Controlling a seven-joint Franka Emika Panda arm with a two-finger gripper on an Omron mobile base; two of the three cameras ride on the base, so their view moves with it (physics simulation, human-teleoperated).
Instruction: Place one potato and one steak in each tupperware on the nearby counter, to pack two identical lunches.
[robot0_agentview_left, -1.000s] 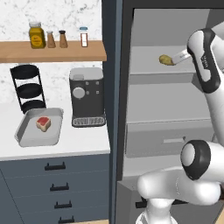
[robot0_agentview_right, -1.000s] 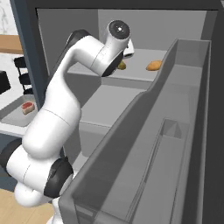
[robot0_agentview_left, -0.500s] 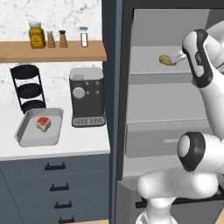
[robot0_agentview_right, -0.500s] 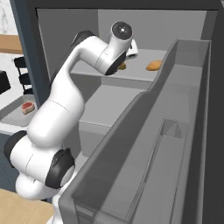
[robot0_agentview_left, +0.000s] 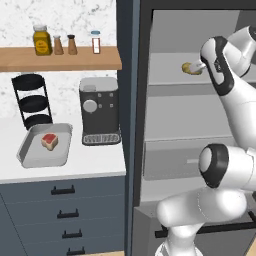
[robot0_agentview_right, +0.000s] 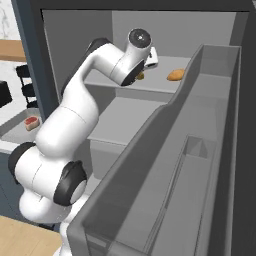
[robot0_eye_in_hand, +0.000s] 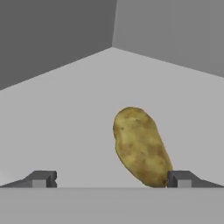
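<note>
Now jaws wide — potato (robot0_eye_in_hand: 141, 146) between them

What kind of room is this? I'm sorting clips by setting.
A rendered home kitchen, it seems: an open fridge with a potato on its shelf, a coffee machine on the white counter, and spice jars on a wooden shelf.

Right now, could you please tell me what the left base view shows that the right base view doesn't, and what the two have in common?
Left base view alone: a coffee machine on the counter, a black tiered rack, and bottles and shakers on the wooden shelf.

Right base view alone: a second potato, further right on the fridge shelf, and the open fridge door.

Both: the white arm reaching to the near potato, and the steak in its grey container.
</note>
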